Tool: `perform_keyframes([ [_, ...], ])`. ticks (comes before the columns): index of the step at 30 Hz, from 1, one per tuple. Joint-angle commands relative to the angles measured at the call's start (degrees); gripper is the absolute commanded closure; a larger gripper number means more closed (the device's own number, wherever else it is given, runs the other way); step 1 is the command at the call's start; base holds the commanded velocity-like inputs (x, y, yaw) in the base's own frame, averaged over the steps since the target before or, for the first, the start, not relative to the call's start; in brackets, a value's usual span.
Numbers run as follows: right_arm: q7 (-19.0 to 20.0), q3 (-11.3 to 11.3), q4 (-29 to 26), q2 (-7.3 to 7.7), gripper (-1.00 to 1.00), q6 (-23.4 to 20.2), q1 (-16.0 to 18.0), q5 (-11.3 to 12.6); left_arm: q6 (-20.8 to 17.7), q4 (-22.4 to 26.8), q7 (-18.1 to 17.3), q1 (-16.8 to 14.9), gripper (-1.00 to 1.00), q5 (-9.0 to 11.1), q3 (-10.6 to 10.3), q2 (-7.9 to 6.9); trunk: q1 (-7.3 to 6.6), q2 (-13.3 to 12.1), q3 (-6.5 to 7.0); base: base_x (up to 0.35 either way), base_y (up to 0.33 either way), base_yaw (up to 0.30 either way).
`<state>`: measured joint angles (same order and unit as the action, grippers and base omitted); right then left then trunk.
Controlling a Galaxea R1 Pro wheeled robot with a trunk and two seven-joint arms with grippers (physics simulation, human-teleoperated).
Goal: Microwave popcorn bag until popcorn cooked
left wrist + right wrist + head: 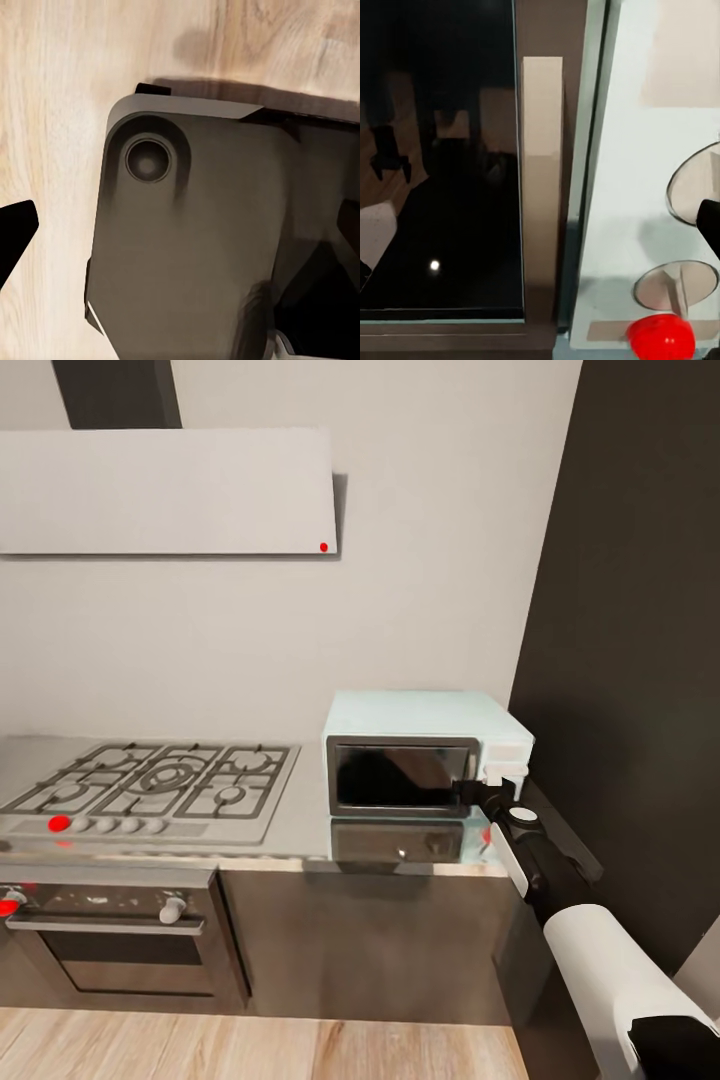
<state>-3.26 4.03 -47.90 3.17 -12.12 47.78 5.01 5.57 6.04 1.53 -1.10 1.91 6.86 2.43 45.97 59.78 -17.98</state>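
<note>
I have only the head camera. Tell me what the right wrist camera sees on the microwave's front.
Observer: It looks at the microwave from close up. A pale upright handle runs along the edge of the door's dark glass.
Operator: Now describe the control panel.
Observer: Two round dials sit on the pale panel, and a red light glows next to one of them.
Operator: Report the left wrist camera.
Observer: It points down at the wooden floor, with a dark rounded part of the robot's body in front of it.
</note>
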Motion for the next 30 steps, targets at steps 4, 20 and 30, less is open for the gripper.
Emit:
perform_keyframes([
  [4, -0.3, 0.3, -0.1, 0.08, -1.00, -0.3, 0.0, 0.5, 0.2, -0.1, 0.0, 0.0, -1.00, 0.2, 0.3, 0.03, 0.02, 0.0, -0.07, 0.108, 0.000, 0.000],
  [20, -0.2, 0.3, -0.1, 0.17, -1.00, -0.3, 0.0, 0.5, 0.1, 0.0, 0.0, 0.0, -1.00, 0.2, 0.3, 0.03, 0.02, 0.0, -0.07, 0.055, 0.000, 0.000],
  [30, -0.2, 0.4, -0.1, 0.17, 1.00, -0.3, 0.0, 0.5, 0.1, 0.0, 0.0, 0.0, -1.00, 0.2, 0.3, 0.03, 0.02, 0.0, -0.07, 0.002, 0.000, 0.000],
])
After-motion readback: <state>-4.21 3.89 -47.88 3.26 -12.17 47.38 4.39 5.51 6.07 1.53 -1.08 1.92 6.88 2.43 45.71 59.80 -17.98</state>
